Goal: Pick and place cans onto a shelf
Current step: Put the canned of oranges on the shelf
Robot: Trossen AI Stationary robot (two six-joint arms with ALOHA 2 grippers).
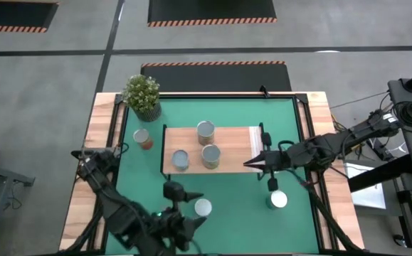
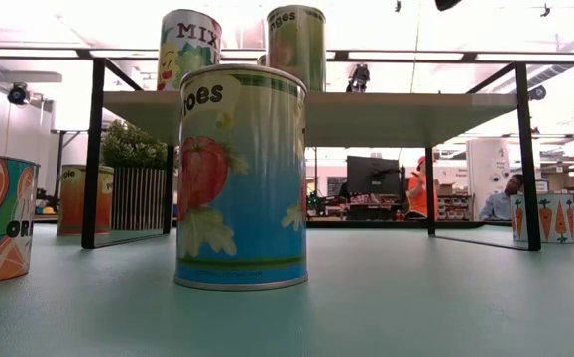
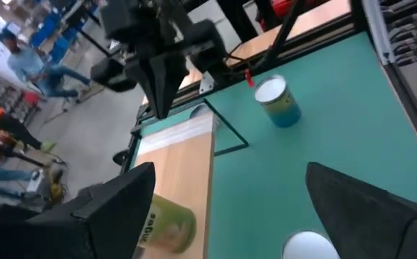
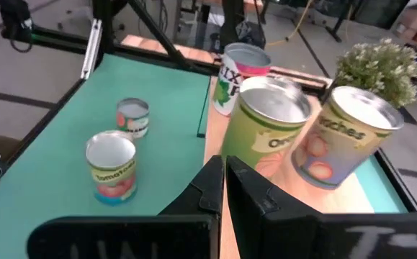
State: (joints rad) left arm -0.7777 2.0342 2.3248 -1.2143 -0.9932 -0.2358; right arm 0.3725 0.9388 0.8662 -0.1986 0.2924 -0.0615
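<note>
Light-wood shelf (image 1: 191, 139) carries three cans (image 1: 210, 155), and its bare end by my right gripper (image 1: 252, 162) looks the safest place for the next one. That gripper is shut and empty, waiting at the shelf's paler end. My left gripper (image 1: 191, 206) stands wide over the front can (image 1: 203, 207), which sits on the mat (image 1: 234, 227) well apart from the other loose cans. I'd centre both fingers on the label, drop low, close squarely, then lift clear of the frame before crossing. The green mat lies flat on the wooden tabletop (image 1: 99, 142), with a plant (image 1: 142, 94) at the back corner. Beyond, the room is bright, with a person in orange (image 2: 420, 188) at a desk.
</note>
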